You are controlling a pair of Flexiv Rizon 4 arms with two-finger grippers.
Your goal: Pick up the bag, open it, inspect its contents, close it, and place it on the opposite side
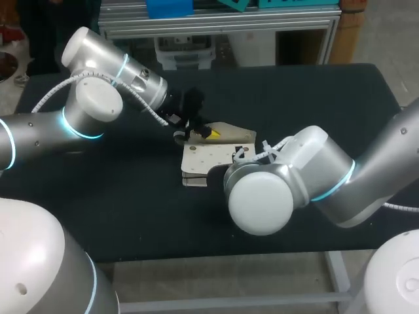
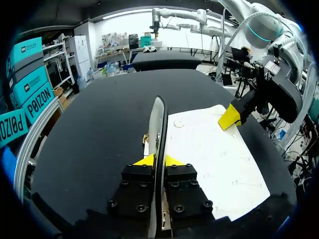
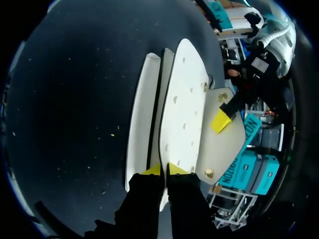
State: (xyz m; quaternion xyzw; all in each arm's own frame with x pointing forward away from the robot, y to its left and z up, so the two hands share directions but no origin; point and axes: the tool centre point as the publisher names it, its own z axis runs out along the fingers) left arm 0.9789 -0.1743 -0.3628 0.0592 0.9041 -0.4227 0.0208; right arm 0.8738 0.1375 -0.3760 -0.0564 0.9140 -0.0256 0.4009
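A cream flat bag with small dots lies mid-table. My left gripper comes in from the far left and is shut on the bag's thin flap edge, which stands upright between its yellow tips. The bag's broad panel spreads beside it. My right gripper is shut on the edge of a bag panel; in the head view its own wrist hides it. Each wrist view shows the other arm's yellow fingertip on the bag's far part.
The black tabletop stretches around the bag on all sides. Its front edge runs just below my right arm's wrist. Both arms lean in over the middle, crowding the space above the bag.
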